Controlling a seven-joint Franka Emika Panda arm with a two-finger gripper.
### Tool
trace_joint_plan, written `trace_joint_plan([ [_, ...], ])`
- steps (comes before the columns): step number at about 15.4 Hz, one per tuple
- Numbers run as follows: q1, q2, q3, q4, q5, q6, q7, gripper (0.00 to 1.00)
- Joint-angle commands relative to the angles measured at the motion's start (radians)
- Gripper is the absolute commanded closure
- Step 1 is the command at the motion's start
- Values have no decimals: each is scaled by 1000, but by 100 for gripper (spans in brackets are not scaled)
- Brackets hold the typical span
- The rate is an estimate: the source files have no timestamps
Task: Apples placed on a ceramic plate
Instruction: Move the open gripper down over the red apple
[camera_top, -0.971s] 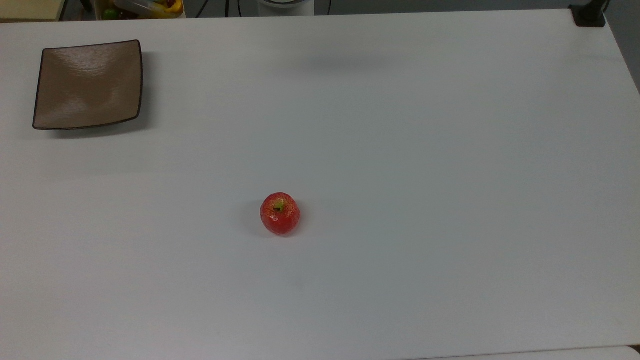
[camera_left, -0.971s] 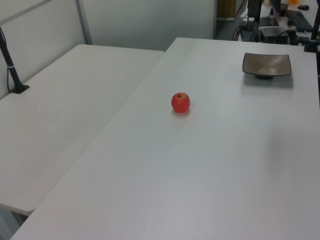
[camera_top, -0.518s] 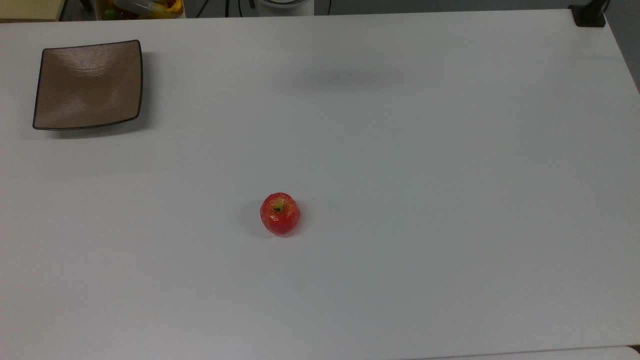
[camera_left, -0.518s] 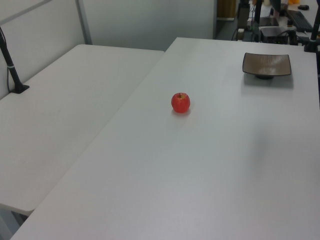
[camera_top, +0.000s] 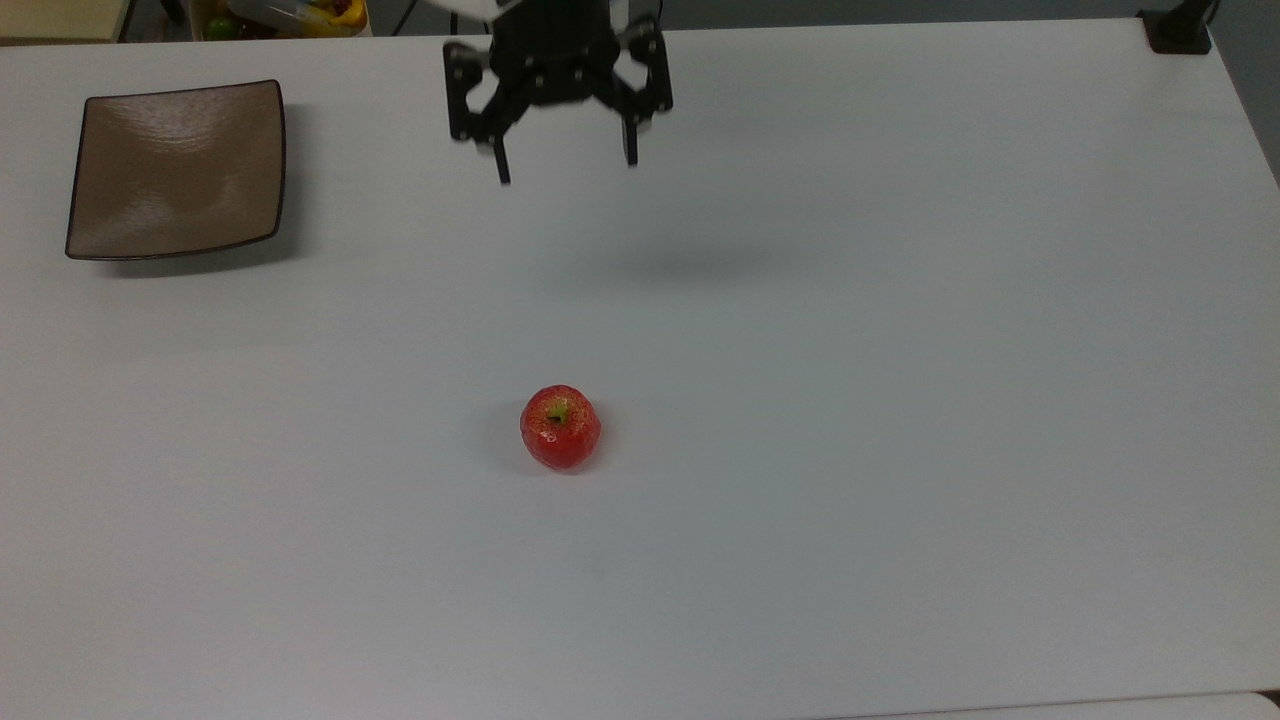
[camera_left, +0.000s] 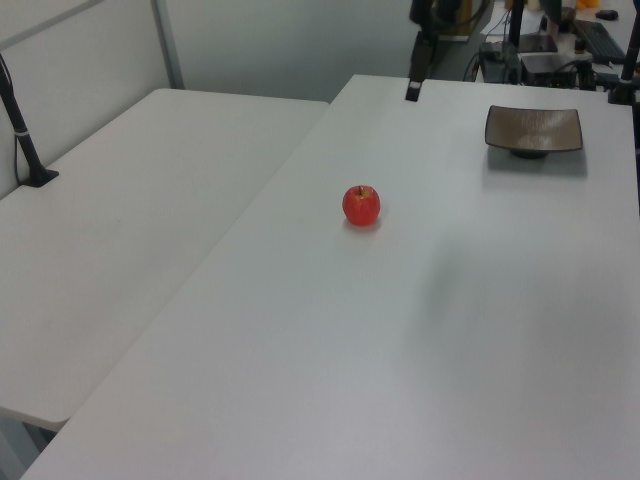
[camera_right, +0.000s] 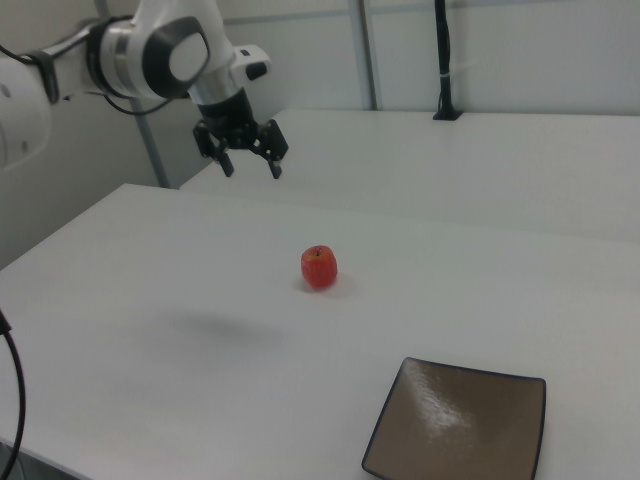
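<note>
Top view: the gripper (camera_top: 565, 165), fingers spread apart and holding nothing, hangs above the white surface (camera_top: 900, 400) at its far edge. The apple (camera_top: 560, 427) sits mid-surface (stem hollow up), well apart from the ceramic plate (camera_top: 176, 170).

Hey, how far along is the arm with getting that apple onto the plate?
Nothing is done yet: the small red apple sits on the white table, well apart from the square brown ceramic plate, which holds nothing. In hand: the black gripper hangs above the table with its fingers open, holding nothing and far from the apple. Left: reach the apple, grasp it, carry it over and set it on the plate.
</note>
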Motion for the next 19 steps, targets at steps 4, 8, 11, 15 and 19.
trace_joint_plan([
  [4, -6, 170, -7, 26, 12, 232, -6, 0],
  [8, -5, 254, -7, 26, 12, 333, 14, 0],
  [11, -5, 302, -7, 26, 10, 384, 15, 0],
  [15, -5, 361, -7, 25, 2, 436, 23, 0],
  [19, -3, 403, -7, 23, -18, 467, 25, 0],
])
